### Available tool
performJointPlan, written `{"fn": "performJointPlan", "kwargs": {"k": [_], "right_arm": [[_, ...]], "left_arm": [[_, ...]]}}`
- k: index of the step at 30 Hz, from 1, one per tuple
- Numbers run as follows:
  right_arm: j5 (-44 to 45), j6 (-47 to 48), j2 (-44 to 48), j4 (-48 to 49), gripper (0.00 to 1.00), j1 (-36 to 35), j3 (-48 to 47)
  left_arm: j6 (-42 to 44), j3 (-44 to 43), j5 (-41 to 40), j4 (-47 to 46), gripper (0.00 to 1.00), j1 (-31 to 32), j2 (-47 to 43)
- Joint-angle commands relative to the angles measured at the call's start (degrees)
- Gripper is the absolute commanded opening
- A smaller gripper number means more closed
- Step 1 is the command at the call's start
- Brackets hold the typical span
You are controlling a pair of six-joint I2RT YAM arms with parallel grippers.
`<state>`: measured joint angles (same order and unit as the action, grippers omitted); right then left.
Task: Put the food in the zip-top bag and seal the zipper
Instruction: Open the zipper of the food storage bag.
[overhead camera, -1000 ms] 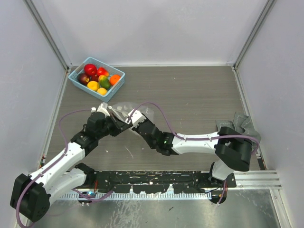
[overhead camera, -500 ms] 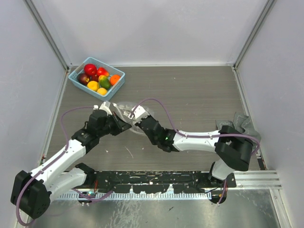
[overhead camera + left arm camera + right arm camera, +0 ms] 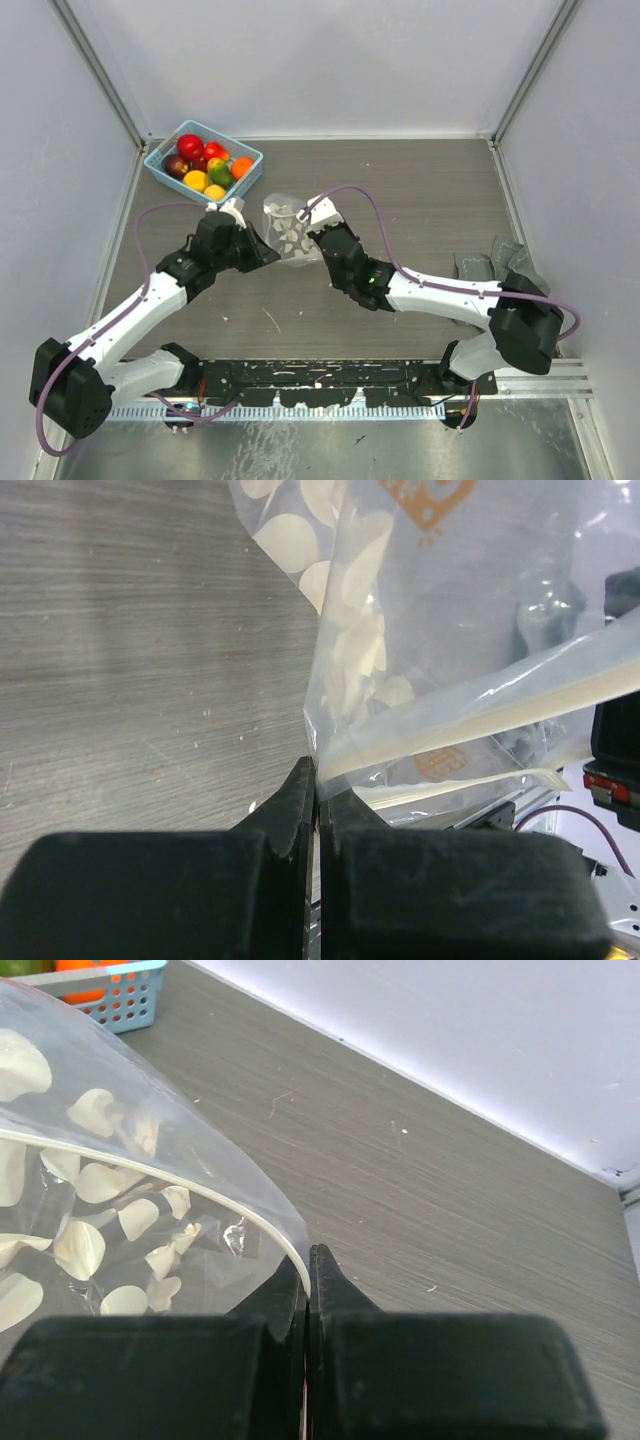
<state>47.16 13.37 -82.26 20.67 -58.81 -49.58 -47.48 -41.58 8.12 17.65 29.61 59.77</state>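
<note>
The zip-top bag (image 3: 287,231), clear with white flecks, hangs stretched between my two grippers above the table's middle. My left gripper (image 3: 264,250) is shut on the bag's left edge; in the left wrist view its jaws (image 3: 317,780) pinch the film just below the zipper (image 3: 500,695). My right gripper (image 3: 310,232) is shut on the opposite edge, and the right wrist view shows its tips (image 3: 308,1260) closed on the bag (image 3: 120,1200) at the curved zipper (image 3: 200,1190). The food (image 3: 205,165), glossy red, yellow, orange and green fruits, lies in the basket, apart from the bag.
A light-blue lattice basket (image 3: 165,140) stands at the far left corner, its edge also in the right wrist view (image 3: 110,1005). A grey crumpled object (image 3: 495,262) lies by the right wall. Walls close in the table on three sides.
The right arm moved away from the bases and a little right. The right gripper closed on the bag's edge; the left stayed shut on it.
</note>
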Motion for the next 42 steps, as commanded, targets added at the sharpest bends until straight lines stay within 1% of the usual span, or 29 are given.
{"fn": "performJointPlan", "kwargs": {"k": [1, 6, 9, 13, 19, 22, 26, 28, 29, 30, 31, 38, 42], "right_arm": [[7.55, 1.42, 4.76, -1.01, 0.00, 0.46, -0.31], [9.04, 2.02, 7.04, -3.40, 0.00, 0.90, 0.50], [8.19, 0.90, 7.67, -6.09, 0.00, 1.28, 0.45], [7.18, -0.43, 7.57, -8.56, 0.01, 1.63, 0.78], [0.67, -3.90, 9.35, -15.15, 0.19, 1.92, 0.50], [-0.98, -4.95, 10.41, -17.53, 0.23, 1.86, 0.15], [-1.24, -5.43, 10.73, -19.23, 0.23, 2.02, 0.08], [-1.90, -6.23, 10.75, -20.93, 0.22, 1.95, -0.53], [-2.53, -6.59, 10.85, -21.51, 0.16, 2.00, -0.88], [-3.33, -6.89, 11.07, -21.77, 0.05, 1.95, -1.14], [-3.79, -7.02, 11.16, -21.85, 0.01, 1.94, -1.21], [-0.77, -7.02, 9.67, -25.72, 0.00, 2.28, -4.91], [-0.05, -7.94, 8.87, -27.96, 0.00, 3.05, -6.73]], "left_arm": [[4.53, -4.62, -2.67, 2.41, 0.00, -0.25, 3.61], [5.72, -8.59, -1.18, 0.14, 0.00, 0.20, 8.83], [5.65, -9.91, 0.13, -2.62, 0.00, 1.09, 11.07], [6.08, -11.75, 0.94, -3.12, 0.00, 1.94, 14.87], [3.71, -10.58, 2.90, -6.54, 0.00, 1.95, 15.80], [3.71, -10.54, 3.04, -6.46, 0.00, 2.03, 16.16], [3.87, -10.57, 3.14, -6.36, 0.00, 2.03, 16.41], [4.16, -10.87, 2.69, -5.90, 0.00, 2.04, 16.45], [4.35, -11.01, 2.49, -5.62, 0.00, 2.02, 16.56], [4.43, -11.14, 2.42, -5.51, 0.00, 2.06, 16.71], [4.46, -11.37, 2.42, -5.37, 0.00, 2.08, 16.96], [5.62, -14.04, 2.00, -4.24, 0.00, 2.02, 19.18], [5.46, -15.54, 2.53, -4.58, 0.08, 2.02, 20.18]]}}
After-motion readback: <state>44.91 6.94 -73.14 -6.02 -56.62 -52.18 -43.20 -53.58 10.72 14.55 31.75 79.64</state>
